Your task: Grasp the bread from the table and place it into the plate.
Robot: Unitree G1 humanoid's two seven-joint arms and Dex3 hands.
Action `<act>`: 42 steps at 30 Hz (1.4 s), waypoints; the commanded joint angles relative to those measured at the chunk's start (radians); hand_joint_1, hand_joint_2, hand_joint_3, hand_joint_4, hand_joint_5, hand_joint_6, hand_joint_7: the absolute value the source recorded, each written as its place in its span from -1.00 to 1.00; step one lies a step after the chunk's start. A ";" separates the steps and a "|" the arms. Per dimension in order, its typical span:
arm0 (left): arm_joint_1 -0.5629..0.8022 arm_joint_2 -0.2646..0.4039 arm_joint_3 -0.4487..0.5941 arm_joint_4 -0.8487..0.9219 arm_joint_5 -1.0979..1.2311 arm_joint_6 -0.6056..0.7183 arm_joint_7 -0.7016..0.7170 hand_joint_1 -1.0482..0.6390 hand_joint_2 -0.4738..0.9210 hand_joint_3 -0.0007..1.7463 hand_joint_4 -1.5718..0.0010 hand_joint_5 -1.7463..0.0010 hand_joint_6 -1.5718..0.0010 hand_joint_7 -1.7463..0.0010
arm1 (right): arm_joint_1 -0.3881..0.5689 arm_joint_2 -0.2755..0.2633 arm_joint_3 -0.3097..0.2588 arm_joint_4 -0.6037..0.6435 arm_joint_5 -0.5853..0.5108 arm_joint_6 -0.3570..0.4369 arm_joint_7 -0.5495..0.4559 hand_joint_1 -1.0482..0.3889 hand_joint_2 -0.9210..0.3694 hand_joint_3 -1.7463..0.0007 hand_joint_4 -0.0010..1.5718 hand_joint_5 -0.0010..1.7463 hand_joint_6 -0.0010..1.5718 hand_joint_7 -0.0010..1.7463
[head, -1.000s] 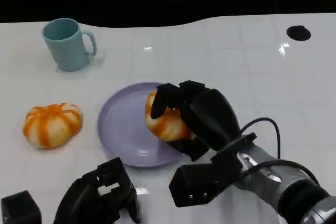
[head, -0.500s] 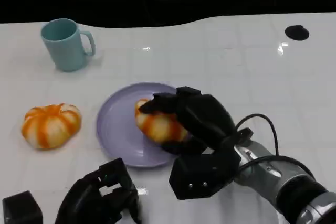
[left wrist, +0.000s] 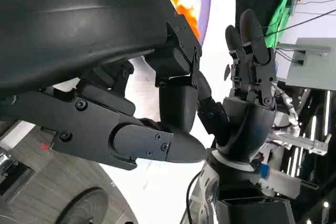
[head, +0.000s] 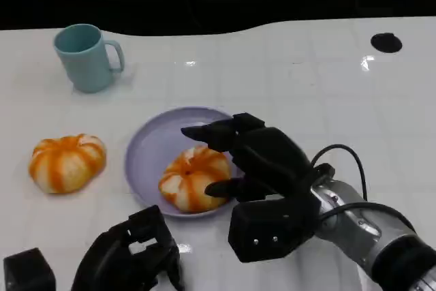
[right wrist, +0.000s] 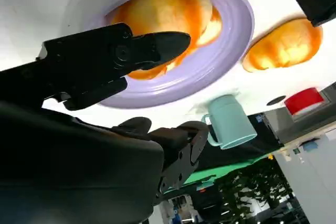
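Note:
An orange-and-white striped bread (head: 193, 178) (right wrist: 163, 11) lies on the purple plate (head: 146, 161) (right wrist: 231, 40), toward its near right side. My right hand (head: 255, 158) (right wrist: 105, 61) hovers just right of and over this bread with its fingers spread, holding nothing. A second similar bread (head: 67, 161) (right wrist: 286, 45) sits on the white table left of the plate. My left hand (head: 133, 257) (left wrist: 131, 103) stays low at the near left with its fingers curled in and nothing in them. In the left wrist view my right hand (left wrist: 247, 93) appears with its fingers apart.
A teal mug (head: 86, 56) (right wrist: 228, 124) stands at the far left, handle to the right. A black round hole (head: 386, 42) marks the far right of the table. The table's back edge meets a dark background.
The bread has left my right hand and settled lower and further left on the plate. The right hand's fingers have spread apart. The left hand has not moved.

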 commanded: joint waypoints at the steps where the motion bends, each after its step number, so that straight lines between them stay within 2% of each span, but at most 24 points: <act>1: 0.004 0.011 0.005 -0.001 0.006 -0.014 0.009 -0.50 1.00 -0.71 -0.01 -1.00 0.09 -0.73 | 0.034 -0.044 -0.027 -0.067 0.017 -0.011 0.009 -0.32 -1.00 0.83 -0.99 -0.42 -0.71 -0.84; 9: 0.003 0.009 0.004 -0.007 0.002 -0.003 0.012 -0.49 1.00 -0.70 -0.01 -1.00 0.09 -0.73 | 0.130 -0.117 -0.072 -0.178 0.028 -0.108 -0.038 -0.25 -1.00 0.87 -0.89 -0.15 -0.54 -0.84; 14: -0.001 0.009 0.006 0.001 0.001 -0.006 0.009 -0.48 1.00 -0.70 -0.01 -1.00 0.10 -0.72 | 0.193 -0.164 -0.099 -0.220 -0.004 -0.206 -0.153 -0.07 -0.97 0.94 -0.65 -0.09 -0.30 -0.76; 16: -0.002 0.009 0.005 0.001 0.004 -0.008 0.011 -0.48 1.00 -0.71 -0.01 -1.00 0.09 -0.72 | 0.216 -0.191 -0.108 -0.241 -0.037 -0.238 -0.217 0.10 -0.94 0.95 -0.46 -0.02 -0.13 -0.69; 17: -0.001 0.009 0.004 0.000 0.006 -0.008 0.015 -0.49 1.00 -0.71 -0.02 -1.00 0.09 -0.72 | 0.227 -0.202 -0.113 -0.249 -0.052 -0.252 -0.245 0.16 -0.93 0.92 -0.36 0.10 -0.05 -0.60; 18: -0.001 0.009 0.004 -0.001 0.006 -0.005 0.015 -0.50 1.00 -0.71 -0.02 -1.00 0.09 -0.72 | 0.237 -0.214 -0.118 -0.256 -0.066 -0.267 -0.274 0.19 -0.86 0.81 -0.30 0.22 -0.03 -0.49; 20: -0.001 0.009 0.005 -0.002 0.001 0.003 0.013 -0.50 1.00 -0.71 -0.02 -1.00 0.09 -0.72 | 0.256 -0.238 -0.128 -0.269 -0.079 -0.288 -0.305 0.24 -0.40 0.14 -0.19 0.44 -0.06 -0.20; 21: -0.002 0.009 0.005 -0.002 0.000 0.003 0.012 -0.49 1.00 -0.71 -0.02 -1.00 0.09 -0.72 | 0.267 -0.252 -0.134 -0.275 -0.080 -0.300 -0.311 0.27 -0.26 -0.09 -0.11 0.57 -0.05 -0.09; 22: -0.003 0.008 0.005 0.001 0.002 0.000 0.012 -0.49 1.00 -0.71 -0.02 -1.00 0.09 -0.72 | 0.277 -0.265 -0.139 -0.280 -0.080 -0.310 -0.316 0.28 -0.23 -0.16 -0.08 0.66 -0.04 -0.03; 24: -0.005 0.009 0.004 0.005 0.006 -0.009 0.013 -0.49 1.00 -0.71 -0.02 -1.00 0.09 -0.72 | 0.294 -0.286 -0.150 -0.290 -0.078 -0.329 -0.321 0.30 -0.28 -0.15 -0.02 0.81 0.00 0.08; 26: -0.005 0.009 0.003 0.007 0.011 -0.015 0.014 -0.49 1.00 -0.71 -0.02 -1.00 0.09 -0.72 | 0.314 -0.309 -0.164 -0.302 -0.077 -0.349 -0.323 0.29 -0.41 -0.03 0.03 0.85 0.05 0.17; 28: -0.005 0.009 0.004 0.007 0.009 -0.012 0.013 -0.49 1.00 -0.70 -0.02 -1.00 0.09 -0.73 | 0.334 -0.330 -0.176 -0.320 -0.084 -0.355 -0.324 0.29 -0.48 -0.01 0.10 0.88 0.12 0.27; 29: -0.006 0.009 0.004 0.008 0.008 -0.012 0.012 -0.48 1.00 -0.70 -0.01 -1.00 0.10 -0.73 | 0.345 -0.339 -0.182 -0.328 -0.085 -0.356 -0.323 0.31 -0.42 -0.10 0.14 0.89 0.14 0.30; 30: -0.006 0.009 0.005 0.009 0.007 -0.013 0.010 -0.48 1.00 -0.70 -0.01 -1.00 0.10 -0.73 | 0.356 -0.347 -0.187 -0.337 -0.086 -0.356 -0.321 0.33 -0.28 -0.28 0.19 0.89 0.17 0.34; 32: -0.006 0.010 0.005 0.009 0.008 -0.016 0.010 -0.49 1.00 -0.69 -0.01 -1.00 0.10 -0.74 | 0.377 -0.358 -0.199 -0.356 -0.084 -0.356 -0.314 0.34 -0.15 -0.42 0.23 0.89 0.21 0.36; 35: -0.007 0.011 0.004 0.007 0.005 -0.007 0.008 -0.49 0.99 -0.70 -0.01 -1.00 0.10 -0.75 | 0.423 -0.370 -0.220 -0.396 -0.085 -0.337 -0.309 0.33 -0.05 -0.52 0.24 0.98 0.16 0.51; 39: -0.010 0.008 0.005 0.010 -0.003 0.001 0.004 -0.49 0.99 -0.70 -0.01 -1.00 0.10 -0.75 | 0.479 -0.381 -0.244 -0.436 -0.083 -0.328 -0.299 0.31 -0.05 -0.56 0.20 1.00 0.07 0.68; 42: -0.011 0.009 0.005 0.011 -0.006 0.004 0.001 -0.48 0.98 -0.70 -0.01 -1.00 0.10 -0.75 | 0.527 -0.395 -0.262 -0.479 -0.069 -0.314 -0.268 0.32 -0.05 -0.57 0.17 1.00 0.01 0.73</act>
